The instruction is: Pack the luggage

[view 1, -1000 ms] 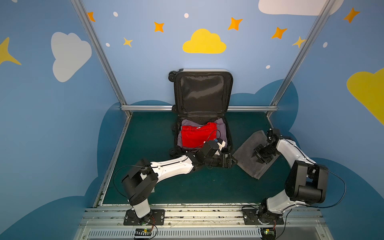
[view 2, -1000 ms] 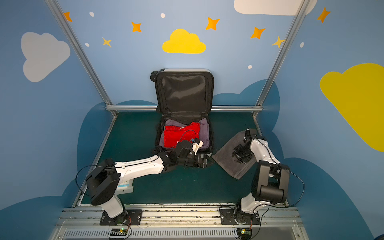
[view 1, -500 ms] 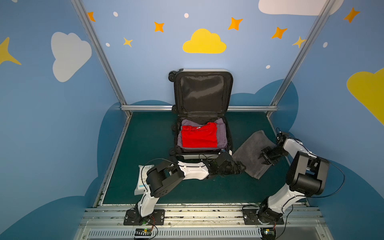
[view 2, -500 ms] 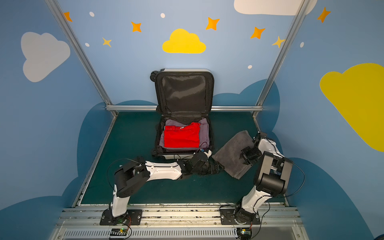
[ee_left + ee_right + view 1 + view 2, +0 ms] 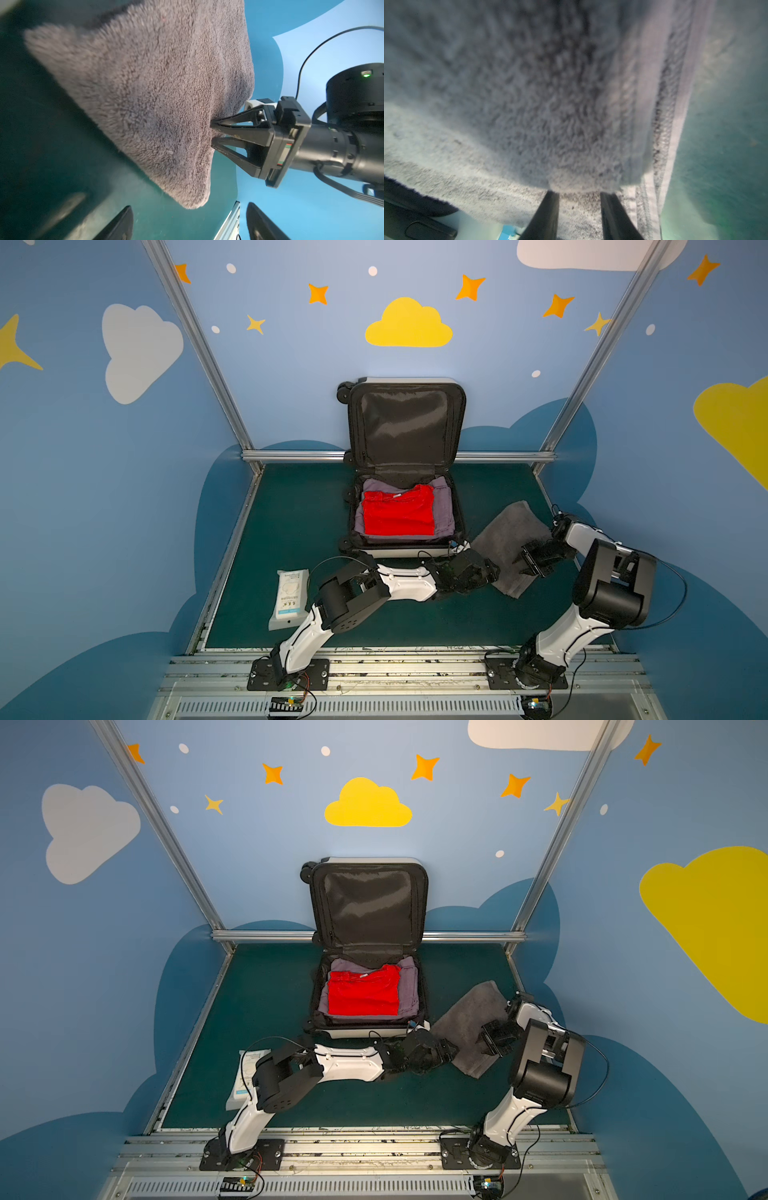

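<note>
The luggage (image 5: 407, 551) (image 5: 365, 1032) lies open at the back middle in both top views, with its lid upright against the wall. A folded red shirt (image 5: 397, 514) (image 5: 363, 990) lies in it on top of a purple garment (image 5: 442, 506). A grey towel (image 5: 503, 537) (image 5: 465, 1013) (image 5: 145, 93) (image 5: 550, 104) lies on the mat to the right of the luggage. My right gripper (image 5: 525, 564) (image 5: 488, 1042) (image 5: 212, 133) (image 5: 580, 199) is shut on a bunched fold at the towel's right edge. My left gripper (image 5: 484, 572) (image 5: 446, 1050) (image 5: 190, 224) stands open low at the towel's near corner, which lies just ahead of its fingers.
A white packet of wipes (image 5: 289, 597) (image 5: 243, 1077) lies on the green mat (image 5: 291, 531) at the front left, beside my left arm's elbow. Metal rails edge the mat at the back, the left and the front. Blue walls close in on three sides.
My left gripper has moved from the luggage's front edge rightward and down to the towel's near corner, its jaws narrowing a little. The right gripper, still holding the towel, has shifted toward the front.
</note>
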### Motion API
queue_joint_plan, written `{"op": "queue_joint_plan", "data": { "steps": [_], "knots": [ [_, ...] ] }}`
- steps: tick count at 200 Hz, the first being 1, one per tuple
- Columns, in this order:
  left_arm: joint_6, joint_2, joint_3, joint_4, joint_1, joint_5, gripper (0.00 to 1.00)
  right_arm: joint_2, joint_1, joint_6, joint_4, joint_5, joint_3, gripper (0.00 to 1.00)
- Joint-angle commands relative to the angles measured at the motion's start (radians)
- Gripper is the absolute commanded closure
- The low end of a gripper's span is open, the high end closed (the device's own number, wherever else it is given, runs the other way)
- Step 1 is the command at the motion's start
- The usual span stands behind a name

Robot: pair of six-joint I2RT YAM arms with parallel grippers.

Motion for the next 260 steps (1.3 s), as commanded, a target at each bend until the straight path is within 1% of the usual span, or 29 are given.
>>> {"op": "queue_joint_plan", "data": {
  "steps": [1,61,108,125,136,145,162,176,187,204,221,228,238,260],
  "knots": [
    [-0.065,0.053,0.040,-0.057,-0.004,-0.033,0.18,0.001,-0.006,0.000,0.000,-0.009,-0.018,0.66],
    [-0.116,0.133,0.086,-0.056,-0.010,-0.053,0.20,0.004,-0.013,-0.009,0.001,-0.016,-0.018,0.66],
    [-0.063,0.209,0.170,-0.062,-0.004,-0.069,0.22,0.005,-0.025,-0.012,0.007,-0.024,-0.026,0.66],
    [-0.039,0.232,0.190,-0.050,0.003,-0.073,0.25,0.004,-0.028,-0.015,0.007,-0.024,-0.026,0.66],
    [-0.016,0.244,0.201,-0.037,0.006,-0.076,0.30,0.001,-0.030,-0.017,0.005,-0.027,-0.026,0.66],
    [0.013,0.254,0.216,-0.026,0.010,-0.074,0.35,-0.001,-0.032,-0.017,0.004,-0.028,-0.027,0.66],
    [0.101,0.270,0.257,-0.022,0.019,-0.058,0.51,-0.006,-0.038,-0.016,0.001,-0.031,-0.023,0.66],
    [0.195,0.273,0.305,-0.047,0.026,-0.037,0.67,-0.013,-0.043,-0.013,-0.004,-0.034,-0.020,0.66],
    [0.279,0.272,0.349,-0.075,0.037,-0.003,0.76,-0.022,-0.048,-0.008,-0.006,-0.041,-0.021,0.66],
    [0.383,0.281,0.453,-0.162,0.064,0.087,0.86,-0.044,-0.055,-0.002,-0.007,-0.055,-0.021,0.66],
    [0.461,0.315,0.602,-0.276,0.100,0.227,0.94,-0.076,-0.065,0.008,-0.006,-0.074,-0.018,0.66],
    [0.495,0.331,0.679,-0.348,0.112,0.274,0.96,-0.089,-0.069,0.011,-0.006,-0.084,-0.015,0.66],
    [0.551,0.357,0.797,-0.454,0.126,0.354,0.97,-0.109,-0.075,0.013,-0.010,-0.096,-0.005,0.66],
    [0.682,0.429,1.101,-0.736,0.148,0.434,0.97,-0.153,-0.087,0.015,-0.017,-0.118,0.021,0.65]
  ]
}}
